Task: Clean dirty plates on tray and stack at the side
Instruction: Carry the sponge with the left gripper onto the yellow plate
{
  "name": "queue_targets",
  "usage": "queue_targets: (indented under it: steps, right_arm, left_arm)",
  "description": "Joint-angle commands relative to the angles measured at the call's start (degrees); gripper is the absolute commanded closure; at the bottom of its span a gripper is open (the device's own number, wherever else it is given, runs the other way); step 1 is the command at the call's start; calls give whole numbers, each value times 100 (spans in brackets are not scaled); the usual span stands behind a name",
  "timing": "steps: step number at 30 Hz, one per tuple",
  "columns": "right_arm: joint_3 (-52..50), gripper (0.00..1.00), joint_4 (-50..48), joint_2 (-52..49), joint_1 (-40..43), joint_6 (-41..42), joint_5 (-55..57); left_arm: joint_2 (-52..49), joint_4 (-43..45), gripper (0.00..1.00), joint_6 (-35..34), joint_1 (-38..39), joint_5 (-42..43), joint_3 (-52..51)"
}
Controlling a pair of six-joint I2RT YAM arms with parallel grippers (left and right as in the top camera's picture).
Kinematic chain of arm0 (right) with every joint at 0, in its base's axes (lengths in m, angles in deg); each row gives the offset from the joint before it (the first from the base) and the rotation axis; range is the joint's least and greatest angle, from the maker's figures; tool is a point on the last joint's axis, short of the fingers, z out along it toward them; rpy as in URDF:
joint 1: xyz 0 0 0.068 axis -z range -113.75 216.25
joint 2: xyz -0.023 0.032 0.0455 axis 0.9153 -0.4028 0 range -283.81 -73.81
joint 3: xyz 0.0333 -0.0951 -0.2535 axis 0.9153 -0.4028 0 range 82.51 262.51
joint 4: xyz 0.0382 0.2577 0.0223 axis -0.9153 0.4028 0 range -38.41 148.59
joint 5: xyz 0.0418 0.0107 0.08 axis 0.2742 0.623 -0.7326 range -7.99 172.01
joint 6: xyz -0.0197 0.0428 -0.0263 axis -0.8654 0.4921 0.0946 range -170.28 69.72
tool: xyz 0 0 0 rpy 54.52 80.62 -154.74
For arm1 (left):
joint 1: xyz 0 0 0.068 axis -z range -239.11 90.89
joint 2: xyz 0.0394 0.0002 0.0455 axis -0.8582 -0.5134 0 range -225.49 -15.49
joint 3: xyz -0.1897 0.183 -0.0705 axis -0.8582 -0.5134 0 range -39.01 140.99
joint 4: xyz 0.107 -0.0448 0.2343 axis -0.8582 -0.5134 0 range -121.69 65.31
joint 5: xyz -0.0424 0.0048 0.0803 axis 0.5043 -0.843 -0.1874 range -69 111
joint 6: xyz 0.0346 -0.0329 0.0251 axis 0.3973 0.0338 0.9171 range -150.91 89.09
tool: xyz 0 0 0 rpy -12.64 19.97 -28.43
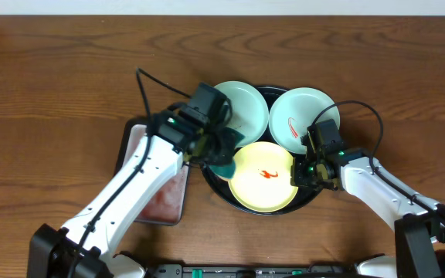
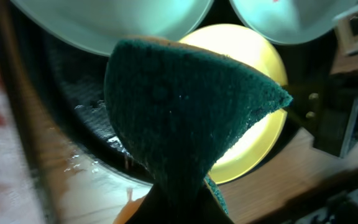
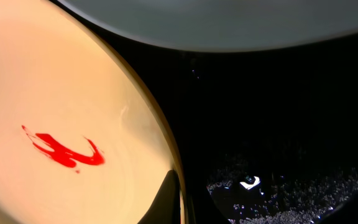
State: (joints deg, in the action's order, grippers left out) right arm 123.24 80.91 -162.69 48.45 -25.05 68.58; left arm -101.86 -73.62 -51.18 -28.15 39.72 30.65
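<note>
The black tray [image 1: 312, 196] holds three plates. A mint-white plate [image 1: 244, 104] lies at the back left. A second mint-white plate [image 1: 304, 116] with a red smear lies at the back right. A yellow plate [image 1: 263, 179] with a red smear lies at the front. My left gripper [image 1: 221, 158] is shut on a dark green sponge [image 2: 185, 118], held over the yellow plate's [image 2: 257, 134] left edge. My right gripper [image 1: 303, 173] is shut on the yellow plate's right rim [image 3: 73, 93], with one finger [image 3: 169, 199] lying on top of the rim.
A rectangular silver-grey tray [image 1: 157, 193] with reddish stains lies left of the black tray, under my left arm. Water drops lie on the black tray floor [image 3: 278, 124]. Brown wood tabletop [image 1: 52, 77] surrounds both trays.
</note>
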Motion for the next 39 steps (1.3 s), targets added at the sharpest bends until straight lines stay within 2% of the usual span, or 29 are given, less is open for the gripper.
queue_targets:
  steps: [1, 10, 15, 19, 23, 26, 31, 36, 39]
  right_arm:
    - [-24, 99, 26, -221, -13, 90, 356]
    - [-24, 99, 238, -221, -13, 87, 352]
    - [-24, 99, 317, -221, -13, 87, 354]
    - [-24, 99, 323, -221, -13, 87, 352]
    - [-24, 99, 330, -221, -13, 87, 352]
    - [-24, 99, 354, -221, -13, 87, 352]
    - [-24, 99, 455, -221, -13, 94, 352]
    - [-24, 99, 476, -221, -13, 109, 354]
    - [-24, 99, 474, -221, -13, 109, 354]
  left_arm:
    - [-149, 503, 92, -680, 389, -15, -7]
    - [-1720, 1694, 93, -1711, 1226, 83, -111]
    - [-2481, 2288, 93, -2118, 1327, 514, -111]
    - [-3012, 2822, 93, -2450, 1327, 1180, -111]
    - [-3491, 2723, 93, -2463, 1307, 1270, -111]
    - [-3456, 1963, 93, -2208, 1200, 343, -109]
    - [-3088, 540, 92, -2035, 988, -2017, -109]
    - [-2922, -39, 93, -2004, 807, -3064, -66]
    - [-2922, -81, 93, -2009, 680, -3121, -66]
